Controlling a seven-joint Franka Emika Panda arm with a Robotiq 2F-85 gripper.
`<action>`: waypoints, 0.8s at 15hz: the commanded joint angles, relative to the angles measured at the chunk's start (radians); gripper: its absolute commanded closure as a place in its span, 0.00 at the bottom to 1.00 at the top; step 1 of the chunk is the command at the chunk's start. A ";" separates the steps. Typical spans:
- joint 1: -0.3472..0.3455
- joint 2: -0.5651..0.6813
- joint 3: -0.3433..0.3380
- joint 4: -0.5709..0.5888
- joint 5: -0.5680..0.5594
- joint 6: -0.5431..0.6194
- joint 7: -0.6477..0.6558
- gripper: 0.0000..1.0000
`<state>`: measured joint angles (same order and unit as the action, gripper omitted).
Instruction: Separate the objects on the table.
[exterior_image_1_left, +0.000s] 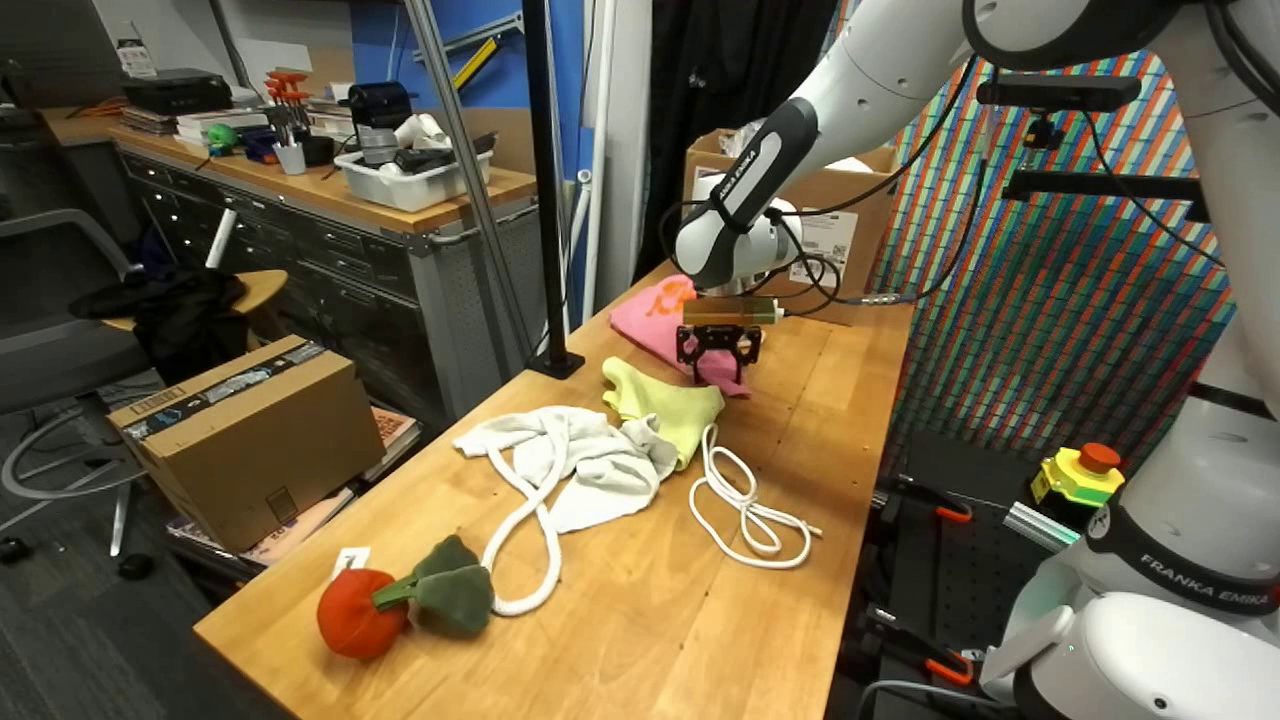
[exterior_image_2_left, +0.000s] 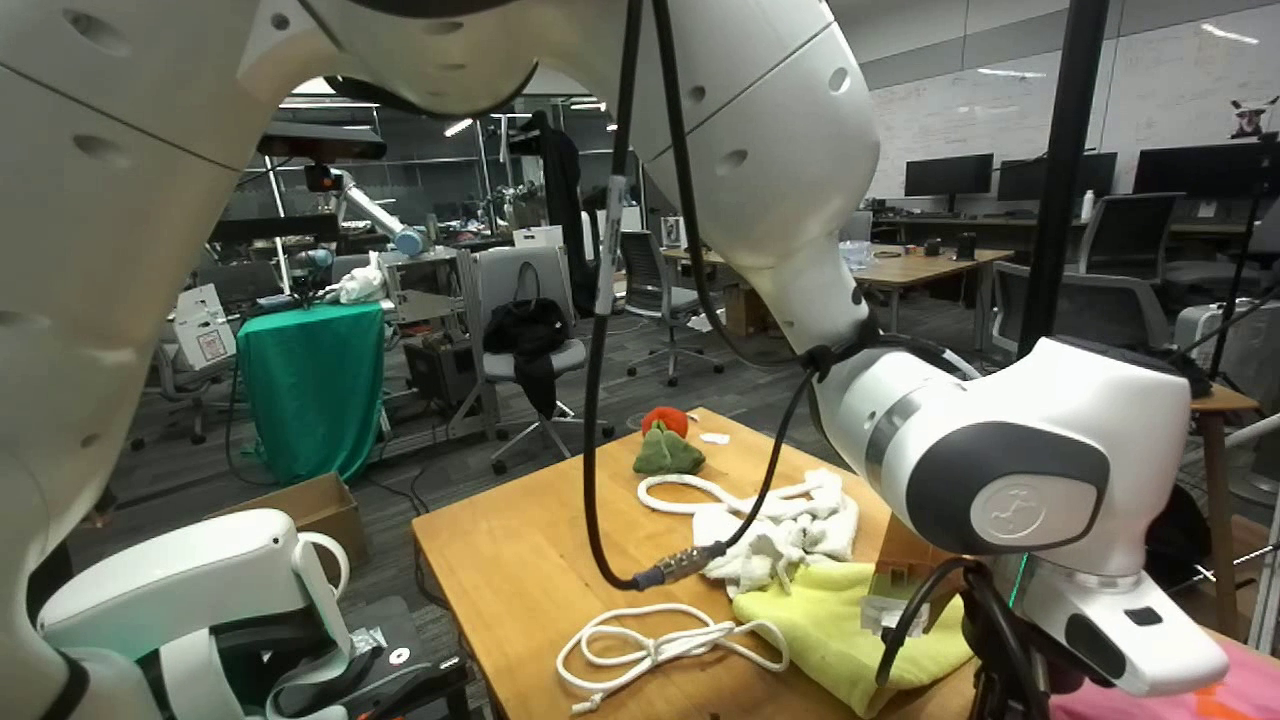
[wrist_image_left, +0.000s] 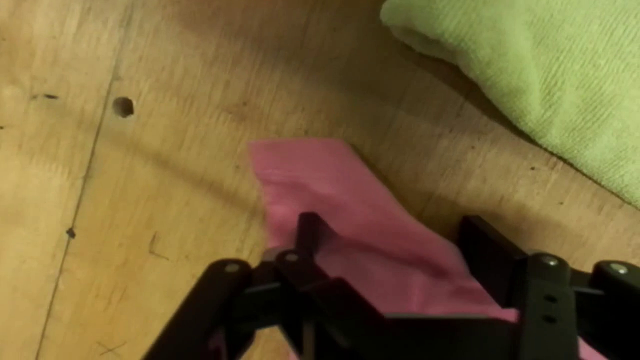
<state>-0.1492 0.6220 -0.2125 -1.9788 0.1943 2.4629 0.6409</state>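
Jaws stand apart over the pink cloth (wrist_image_left: 370, 215), whose narrow end lies under or between the fingers (wrist_image_left: 490, 260) of the gripper (wrist_image_left: 394, 235) and pokes out ahead of them. In the wrist view its length slants across the line joining the fingertips: the left finger overlaps the cloth, the right one's tip shows just past its edge; contact cannot be told. Closing here would likely pinch a fold. Ahead and right of the jaws lies the yellow cloth (wrist_image_left: 550, 75), apart from the pink end. Room for moving shows leftward, where the table (wrist_image_left: 190, 125) runs on toward its edge; behind the jaws, in an exterior view, a cardboard box (exterior_image_1_left: 870, 230) probably limits travel.
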 joint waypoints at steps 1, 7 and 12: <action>-0.014 -0.003 0.001 0.009 0.030 0.012 -0.036 0.58; -0.014 -0.010 0.003 0.011 0.037 0.015 -0.048 0.98; -0.012 -0.030 0.002 0.002 0.034 0.012 -0.057 0.98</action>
<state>-0.1576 0.6181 -0.2134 -1.9632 0.2056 2.4635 0.6182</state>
